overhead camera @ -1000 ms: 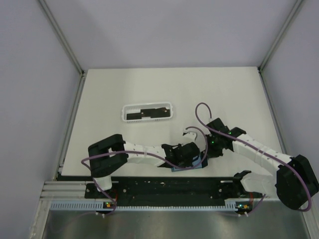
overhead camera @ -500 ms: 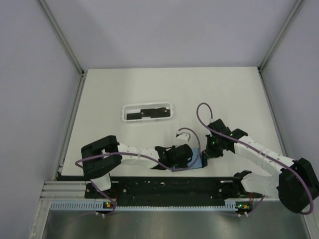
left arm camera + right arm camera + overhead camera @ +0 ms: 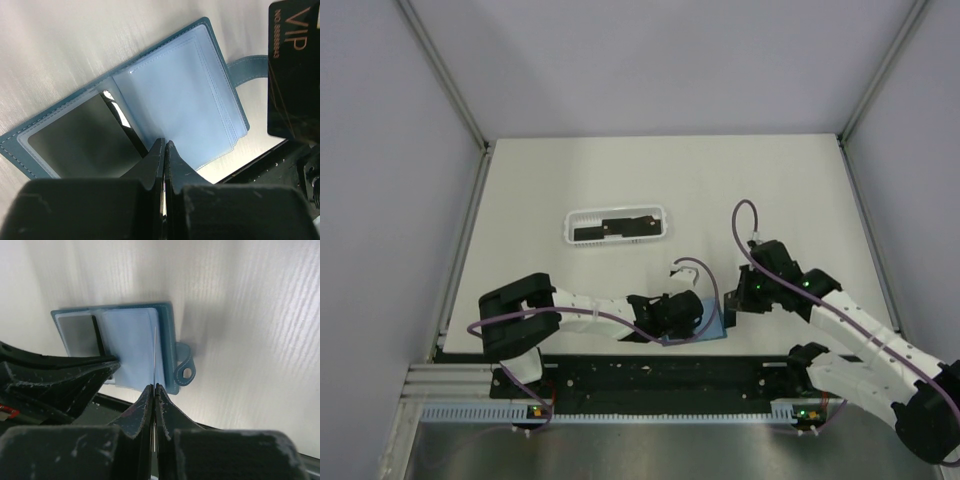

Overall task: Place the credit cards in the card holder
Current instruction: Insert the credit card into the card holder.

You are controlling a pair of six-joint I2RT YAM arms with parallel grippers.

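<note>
The teal-blue card holder (image 3: 717, 326) lies open at the table's near edge. In the left wrist view the card holder (image 3: 220, 45) shows clear sleeves on its right half and a black credit card (image 3: 75, 145) in its left pocket. My left gripper (image 3: 165, 143) is shut, its tips on the holder near the fold; it also shows in the top view (image 3: 700, 319). My right gripper (image 3: 155, 386) is shut on another black credit card (image 3: 155, 352), seen edge-on just above the sleeves. That card (image 3: 292, 70) reads "VIP". In the top view my right gripper (image 3: 732, 309) is at the holder's right side.
A long white basket tray (image 3: 660, 212) with more black cards (image 3: 612, 228) stands further back on the left. The black mounting rail (image 3: 650, 372) runs right along the table's near edge under the holder. Grey walls close in the table's sides and back.
My left gripper has drawn back to the left, and the holder now shows more beside it. My right arm has swung out to the right, its gripper still at the holder with the card.
</note>
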